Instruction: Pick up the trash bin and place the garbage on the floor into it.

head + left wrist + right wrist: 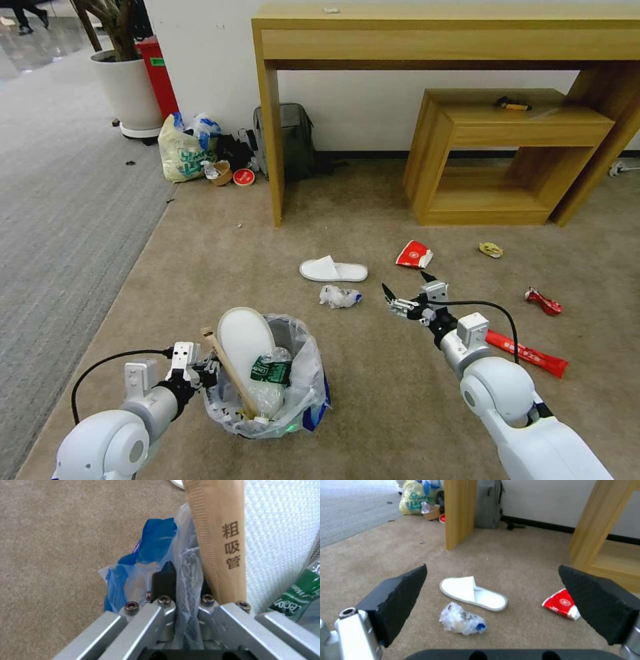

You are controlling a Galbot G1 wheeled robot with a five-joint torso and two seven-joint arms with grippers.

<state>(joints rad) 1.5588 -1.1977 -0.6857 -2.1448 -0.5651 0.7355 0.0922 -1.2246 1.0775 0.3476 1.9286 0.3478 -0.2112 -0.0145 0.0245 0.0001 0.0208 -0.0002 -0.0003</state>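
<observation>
The trash bin (308, 383), lined with a crinkly bag with blue print, stands on the beige floor (200, 267) at near left. It holds a white slipper (243, 337), a green-label bottle (270, 373) and a tan paper-sleeved stick (230, 370). My left gripper (202, 371) is shut on the bin's bagged rim (186, 562), beside the stick (218, 542). My right gripper (407, 288) hovers open and empty over the floor, near a crumpled plastic wad (461, 621), a second white slipper (473, 593) and a red packet (562, 603). More garbage lies to the right: a yellow wrapper (491, 250) and red wrappers (543, 301), (527, 353).
A wooden desk (273, 133) and a low wooden shelf unit (493, 153) stand against the far wall. A grey backpack (293, 140), a pale-yellow shopping bag (181, 153) and a white plant pot (130, 90) sit at back left. Grey ribbed carpet (60, 220) runs along the left.
</observation>
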